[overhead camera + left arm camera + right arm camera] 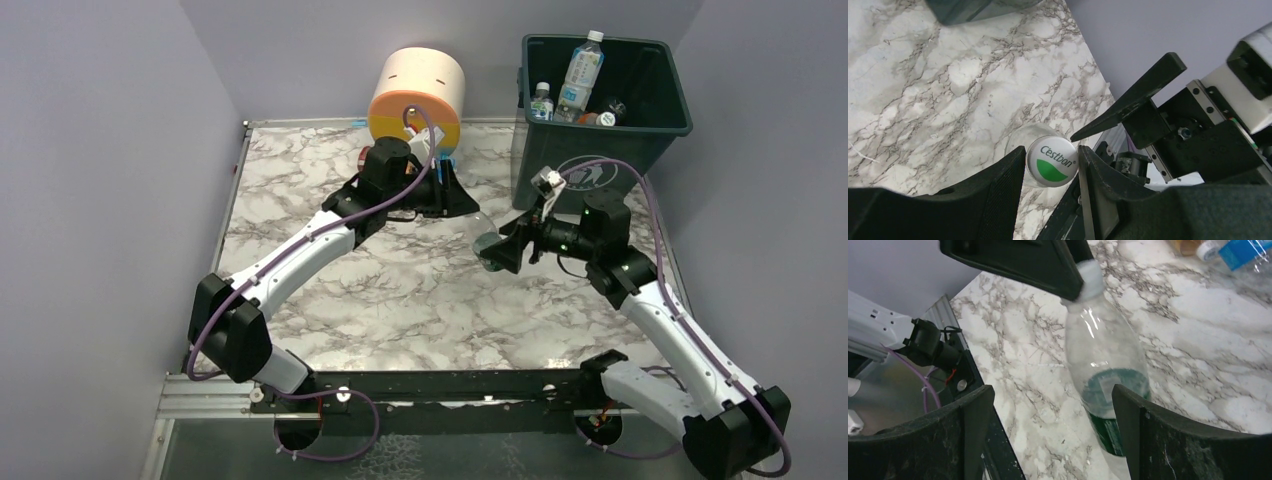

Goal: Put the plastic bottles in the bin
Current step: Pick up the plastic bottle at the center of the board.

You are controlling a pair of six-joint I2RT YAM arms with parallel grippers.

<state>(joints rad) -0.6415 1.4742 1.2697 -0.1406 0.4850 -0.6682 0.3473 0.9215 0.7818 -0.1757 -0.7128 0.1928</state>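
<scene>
At mid-table, the left gripper is pinching a clear bottle by its white cap, jaws narrow on either side of it. That cap is showing "Cestbon" in green letters above a green swoosh. A dark green label band is wrapping the bottle's lower body; its print is not readable. The right gripper is gaping wide, its fingers flanking the bottle's lower half and gripping nothing. Behind it, the bin is sitting at the far right corner with a white emblem on its side. It is holding a tall blue-and-white labelled bottle, a small green-labelled one and an orange one; their labels are too small to read
</scene>
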